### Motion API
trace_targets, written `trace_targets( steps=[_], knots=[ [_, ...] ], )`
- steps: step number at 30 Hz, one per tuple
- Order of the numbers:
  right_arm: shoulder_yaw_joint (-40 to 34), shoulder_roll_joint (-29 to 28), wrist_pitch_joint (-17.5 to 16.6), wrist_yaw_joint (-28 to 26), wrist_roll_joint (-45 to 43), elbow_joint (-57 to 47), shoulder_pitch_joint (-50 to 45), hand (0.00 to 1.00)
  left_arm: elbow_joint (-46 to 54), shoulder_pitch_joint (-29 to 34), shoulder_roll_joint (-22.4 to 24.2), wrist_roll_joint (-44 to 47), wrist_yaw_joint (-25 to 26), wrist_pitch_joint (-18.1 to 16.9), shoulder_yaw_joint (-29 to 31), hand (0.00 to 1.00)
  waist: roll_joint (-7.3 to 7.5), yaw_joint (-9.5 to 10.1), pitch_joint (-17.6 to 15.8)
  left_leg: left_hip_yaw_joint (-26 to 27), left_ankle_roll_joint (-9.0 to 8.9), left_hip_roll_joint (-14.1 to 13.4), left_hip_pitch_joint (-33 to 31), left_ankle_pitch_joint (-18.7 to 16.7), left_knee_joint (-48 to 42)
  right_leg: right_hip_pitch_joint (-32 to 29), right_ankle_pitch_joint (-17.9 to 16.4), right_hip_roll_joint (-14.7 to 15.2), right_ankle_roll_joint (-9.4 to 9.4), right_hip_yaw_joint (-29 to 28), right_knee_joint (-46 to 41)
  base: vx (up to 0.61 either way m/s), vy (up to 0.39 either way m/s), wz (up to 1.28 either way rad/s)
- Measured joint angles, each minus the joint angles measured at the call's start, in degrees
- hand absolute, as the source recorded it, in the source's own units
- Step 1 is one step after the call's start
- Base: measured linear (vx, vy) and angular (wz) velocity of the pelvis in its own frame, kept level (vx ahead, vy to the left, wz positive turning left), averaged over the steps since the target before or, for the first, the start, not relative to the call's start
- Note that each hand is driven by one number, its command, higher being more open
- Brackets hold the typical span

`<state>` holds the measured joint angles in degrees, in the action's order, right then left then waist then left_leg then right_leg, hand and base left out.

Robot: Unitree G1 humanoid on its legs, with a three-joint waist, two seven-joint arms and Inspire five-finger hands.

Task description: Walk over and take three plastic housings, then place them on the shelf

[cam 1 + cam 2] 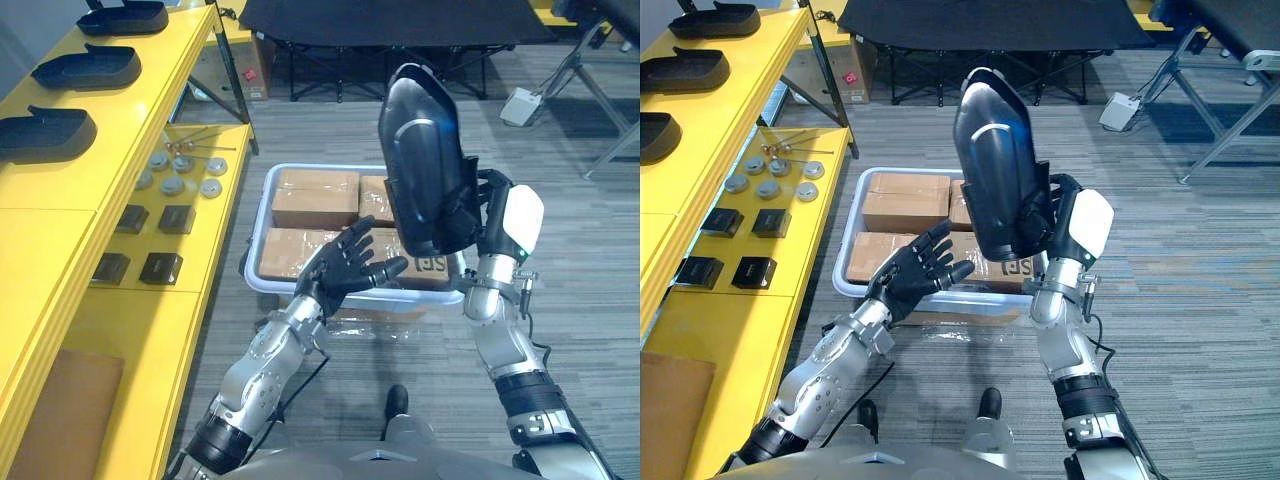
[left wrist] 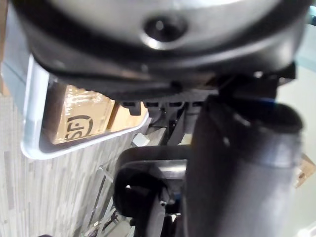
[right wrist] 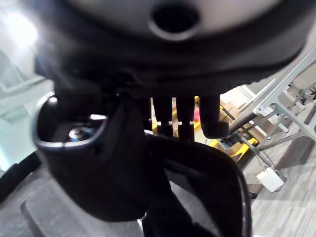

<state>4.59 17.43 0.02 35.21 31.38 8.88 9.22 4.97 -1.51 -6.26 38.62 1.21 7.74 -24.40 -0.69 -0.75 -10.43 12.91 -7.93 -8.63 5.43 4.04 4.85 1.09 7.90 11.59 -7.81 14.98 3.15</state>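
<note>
A glossy black plastic housing (image 1: pixel 425 160) stands upright in the air above the bin, its narrow end up. My right hand (image 1: pixel 492 218) is shut on its lower right edge, fingers curled round the rim. To the housing's lower left, my left hand (image 1: pixel 350 268) is open with fingers spread, palm turned toward the housing and a short gap from it. Three more black housings (image 1: pixel 45 133) (image 1: pixel 88 67) (image 1: pixel 125 17) lie in a row on the top of the yellow shelf (image 1: pixel 60 230) at the left.
A white bin (image 1: pixel 262 232) with several cardboard boxes (image 1: pixel 315 197) sits on the floor under my hands. The shelf's lower level holds small black boxes (image 1: pixel 160 268) and round metal parts (image 1: pixel 175 180). A black folding cot (image 1: pixel 390 25) stands behind, metal stand legs (image 1: pixel 600 90) at right.
</note>
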Motion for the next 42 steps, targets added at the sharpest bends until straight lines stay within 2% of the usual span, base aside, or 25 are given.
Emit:
trace_targets(
  steps=[3,7,11,17,18,22,25,28,30,34,35,42],
  knots=[
    [2.26,-0.98,-2.78,-0.16,1.11,-0.92,-1.6,0.0,-0.09,-1.1,1.18,0.0,1.31,-0.01,0.21,1.0,0.41,-0.97,1.38,0.42,-0.07,0.0,0.27,-0.07,0.0,-0.02,0.09,-0.06,-0.01,-0.46,0.04,-0.02,-0.001,-0.08],
    [4.25,-2.67,-4.71,-0.31,1.5,-0.93,-3.17,0.0,-1.07,-2.89,2.08,-0.73,2.94,-0.11,0.16,1.0,0.9,-1.06,2.08,1.54,-0.2,-0.06,1.07,-0.62,0.01,-0.01,0.17,-0.19,0.0,-1.43,0.12,-0.03,0.002,-0.15],
    [5.29,-4.51,-5.72,-0.39,1.46,-0.93,-4.99,0.0,-4.15,-4.51,3.37,-1.27,5.94,-0.3,0.73,1.0,0.83,-1.17,3.5,2.31,-0.24,-0.08,1.18,-0.65,0.0,-0.05,0.78,-0.39,-0.13,-2.04,1.12,-0.02,0.0,-0.09],
    [6.84,-6.24,-6.61,-0.37,0.74,-0.94,-6.3,0.0,-4.79,-5.58,4.37,-1.24,7.86,-0.56,1.21,1.0,0.87,-1.77,4.05,3.16,-0.35,-0.12,1.96,-0.8,-0.01,0.0,1.01,-0.59,0.02,-3.01,1.15,0.0,0.003,-0.09],
    [7.22,-6.66,-6.87,-0.37,0.45,-0.94,-6.94,0.0,-4.83,-5.58,4.38,-1.2,8.74,-0.59,1.4,0.0,0.9,-2.06,4.58,3.23,-0.37,-0.13,1.98,-0.91,-0.01,-0.02,1.01,-0.61,0.03,-3.07,1.16,0.0,0.0,0.0],
    [8.73,-7.86,-9.39,-0.31,-0.36,-1.68,-8.92,0.0,-4.87,-6.31,5.12,-0.95,10.85,-1.22,2.88,0.0,1.08,-2.57,5.28,3.67,-0.38,-0.12,2.23,-1.08,-0.01,-0.04,1.01,-0.64,0.03,-3.47,1.16,0.0,0.004,-0.05],
    [8.95,-8.79,-10.08,0.06,-0.56,-3.12,-9.77,0.0,-4.94,-7.08,5.48,-0.49,12.63,-1.73,3.76,0.0,1.26,-2.6,5.61,4.02,-0.41,-0.13,2.47,-1.13,-0.01,-0.06,1.01,-0.69,0.03,-3.77,1.17,-0.01,0.002,-0.06],
    [9.5,-8.99,-10.9,0.1,-0.87,-4.8,-10.85,0.0,-5.88,-7.1,5.96,0.19,13.94,-3.64,4.65,0.0,1.36,-2.67,6.46,4.48,-0.52,-0.13,2.83,-1.61,0.01,-0.06,1.0,-0.73,0.04,-4.21,1.18,-0.01,0.005,-0.09],
    [10.2,-9.19,-12.71,0.34,-0.79,-5.49,-11.11,0.0,-7.19,-7.18,6.63,1.73,15.54,-4.51,5.58,0.0,1.41,-3.05,6.81,4.72,-0.55,-0.13,2.97,-1.69,0.01,-0.08,0.97,-0.74,0.08,-4.35,1.19,0.0,0.004,-0.04],
    [10.94,-9.33,-13.15,1.12,-0.8,-6.37,-11.17,0.0,-7.4,-7.18,6.65,2.34,15.06,-4.9,5.83,0.0,1.46,-3.21,6.97,4.8,-0.57,-0.17,2.97,-1.7,0.0,-0.15,0.93,-0.79,0.14,-4.35,1.19,0.0,0.0,0.0],
    [11.7,-9.38,-13.22,1.35,-0.8,-7.3,-11.32,1.0,-7.4,-7.18,6.65,2.36,14.99,-4.95,6.26,0.0,1.46,-3.43,6.97,4.82,-0.57,-0.18,2.97,-1.7,0.0,-0.16,0.93,-0.8,0.15,-4.35,1.19,0.0,0.0,0.0],
    [13.55,-11.02,-14.53,5.14,-1.34,-9.86,-13.55,1.0,-7.4,-7.41,6.94,1.9,14.17,-6.45,5.99,0.0,2.38,-4.21,8.24,5.9,-0.7,-0.17,3.47,-2.01,-0.02,-0.28,0.93,-0.85,0.16,-4.99,1.2,0.01,0.002,-0.05]
  ],
)
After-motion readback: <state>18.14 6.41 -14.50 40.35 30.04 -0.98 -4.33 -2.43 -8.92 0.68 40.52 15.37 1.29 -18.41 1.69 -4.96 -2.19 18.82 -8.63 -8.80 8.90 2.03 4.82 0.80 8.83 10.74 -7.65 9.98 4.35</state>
